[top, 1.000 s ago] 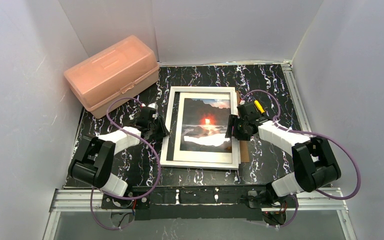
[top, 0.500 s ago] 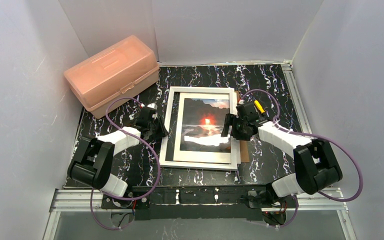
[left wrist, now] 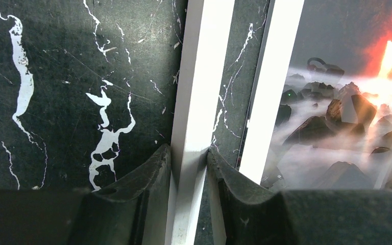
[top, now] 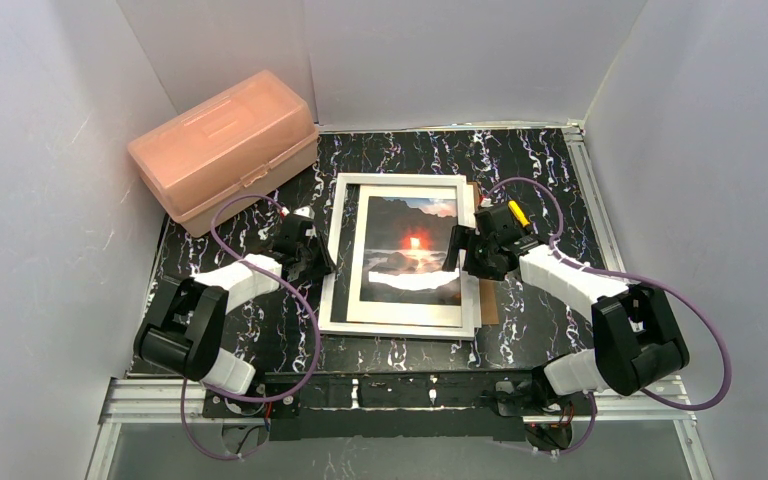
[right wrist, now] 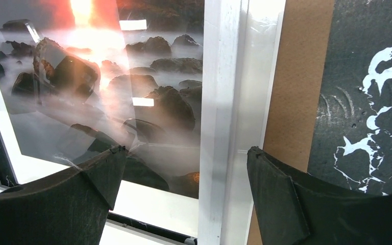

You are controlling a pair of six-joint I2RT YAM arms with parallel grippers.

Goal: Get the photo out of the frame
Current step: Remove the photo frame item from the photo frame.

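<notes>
The table (top: 380,350) is viewed whole from high behind both arms. The left tool (left wrist: 189,150) and right tool (right wrist: 186,150) are each filmed closely from just behind, facing down; the frame (top: 400,179) between them is shared by all views

From where I stand there is nothing to read — no lettering, label or number shows on the photo (top: 412,250), the frame (top: 400,181) or the pink box (top: 222,145) at the far left.

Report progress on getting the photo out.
Done: brown backing board pokes out right of the frame, apparently loosened. In hand: left gripper shut on the left rail, right gripper open astride the right rail. Left: photo lies inside the frame, not yet out.
</notes>
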